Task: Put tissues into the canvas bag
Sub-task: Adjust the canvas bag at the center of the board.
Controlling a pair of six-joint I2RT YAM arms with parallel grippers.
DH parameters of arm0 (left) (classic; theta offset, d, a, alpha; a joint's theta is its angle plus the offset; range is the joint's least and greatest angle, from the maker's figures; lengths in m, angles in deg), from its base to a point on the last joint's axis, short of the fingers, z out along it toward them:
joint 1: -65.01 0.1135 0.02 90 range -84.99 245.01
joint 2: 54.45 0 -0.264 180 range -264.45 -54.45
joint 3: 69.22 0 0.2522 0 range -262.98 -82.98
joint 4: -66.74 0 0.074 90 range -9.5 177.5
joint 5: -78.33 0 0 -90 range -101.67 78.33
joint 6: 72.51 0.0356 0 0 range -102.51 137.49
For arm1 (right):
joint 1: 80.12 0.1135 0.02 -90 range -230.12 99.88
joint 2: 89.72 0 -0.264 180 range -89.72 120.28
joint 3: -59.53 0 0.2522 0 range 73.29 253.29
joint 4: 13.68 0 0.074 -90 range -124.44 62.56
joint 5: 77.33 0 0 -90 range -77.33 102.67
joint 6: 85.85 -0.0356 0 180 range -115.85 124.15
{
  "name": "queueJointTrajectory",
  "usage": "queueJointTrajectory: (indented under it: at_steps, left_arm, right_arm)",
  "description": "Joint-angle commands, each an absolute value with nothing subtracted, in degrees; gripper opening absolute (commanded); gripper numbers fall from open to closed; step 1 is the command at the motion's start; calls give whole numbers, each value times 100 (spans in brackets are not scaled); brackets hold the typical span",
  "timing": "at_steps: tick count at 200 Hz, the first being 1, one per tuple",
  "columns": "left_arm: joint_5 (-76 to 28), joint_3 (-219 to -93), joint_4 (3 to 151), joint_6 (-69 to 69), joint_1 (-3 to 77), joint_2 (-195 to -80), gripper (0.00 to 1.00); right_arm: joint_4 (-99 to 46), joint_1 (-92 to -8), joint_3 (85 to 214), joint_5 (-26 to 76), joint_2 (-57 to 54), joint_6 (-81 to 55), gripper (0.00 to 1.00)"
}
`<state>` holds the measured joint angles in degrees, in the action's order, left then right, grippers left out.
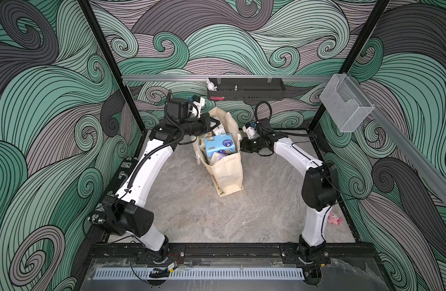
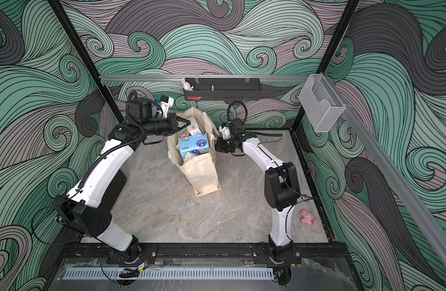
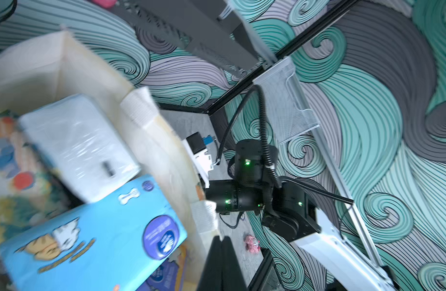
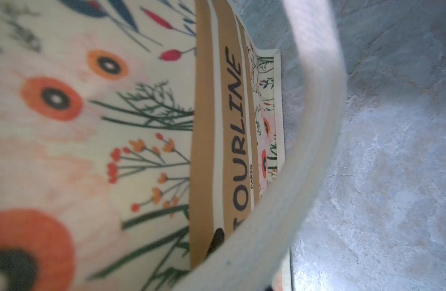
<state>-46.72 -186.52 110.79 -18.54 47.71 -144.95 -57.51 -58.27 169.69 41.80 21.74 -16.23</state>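
Cream boxy canvas bag [image 1: 227, 173] with orange flower print and tan stripes stands upright mid-desk, mouth open and stuffed. A light blue plastic-wrapped tissue pack with cartoon cat [image 1: 218, 142] lies on top near the rim, a white plastic-wrapped pack [image 3: 78, 146] sits just behind it toward the bag's far end, and a purple pack [image 1: 224, 153] is tucked under the blue one at the bag's near side. The grey marbled desk [image 1: 204, 221] around the bag shows no loose pack in both top views. Only a small pink plush toy [image 1: 335, 218] lies well off to the bag's right, not task stuff. So packing looks done or all but done, though anything hidden under the arms I can't rule out. Left gripper [image 1: 215, 124] sits at the bag's far-left rim, jaws together; whether fabric is nipped between them I can't tell. Right gripper [image 1: 241, 146] is tight against the bag's right wall, tips hidden. The right wrist view shows the white webbing handle [image 4: 317, 100] looping across with one dark fingertip [image 4: 217, 239] behind the strap, but apart or together I cannot tell. Left to do, my guess: clear both arms off the bag, maybe press the blue pack lower.
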Motion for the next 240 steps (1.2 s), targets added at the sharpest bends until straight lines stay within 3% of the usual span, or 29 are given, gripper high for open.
queueJointTrajectory:
  at_steps: [1, 45, 68, 82, 91, 106, 139, 153, 168, 182, 193, 220, 240]
  left_arm:
    - [-4965, -18601, 11369, -1786, 5062, -14406, 2]
    - [-4882, -18118, 11513, -1624, 5378, -14004, 2]
    - [-4657, -18164, 11874, -1358, 5487, -13826, 5]
    - [-4343, -18238, 12274, -1122, 5567, -13712, 8]
    - [-4156, -18197, 12434, -1039, 5629, -13630, 16]
    - [-3949, -18013, 12582, -968, 5727, -13296, 39]
    - [-3910, -17226, 12486, -890, 5815, -12630, 71]
    - [-3917, -16868, 12425, -896, 5837, -12379, 98]
    - [-3911, -16433, 12314, -930, 5876, -12085, 99]
    - [-3800, -15938, 12133, -1031, 5909, -11755, 99]
    - [-3657, -15494, 11965, -1104, 5929, -11481, 99]
    - [-3237, -14396, 11505, -1225, 5939, -10787, 99]
    - [-3158, -13730, 11115, -1389, 5938, -10407, 99]
  right_arm:
    - [-5768, -6010, 16888, 4339, 1769, -1571, 15]
    - [-5759, -6113, 16777, 4317, 1543, -1569, 18]
    - [-5751, -6139, 16726, 4269, 1444, -1571, 27]
    - [-5746, -6140, 16686, 4238, 1350, -1584, 39]
    - [-5723, -6140, 16649, 4255, 1281, -1606, 46]
    - [-5680, -6139, 16572, 4281, 1154, -1671, 53]
    - [-5575, -6164, 16153, 4118, 625, -1723, 58]
    - [-5533, -6198, 15908, 3997, 298, -1711, 63]
    - [-5492, -6227, 15572, 3819, -150, -1687, 65]
    - [-5442, -6234, 15172, 3589, -604, -1620, 74]
    - [-5391, -6237, 14811, 3345, -1063, -1549, 99]
    - [-5137, -6258, 13670, 2572, -2293, -1484, 99]
    - [-5118, -6278, 13068, 2788, -2971, -1492, 99]
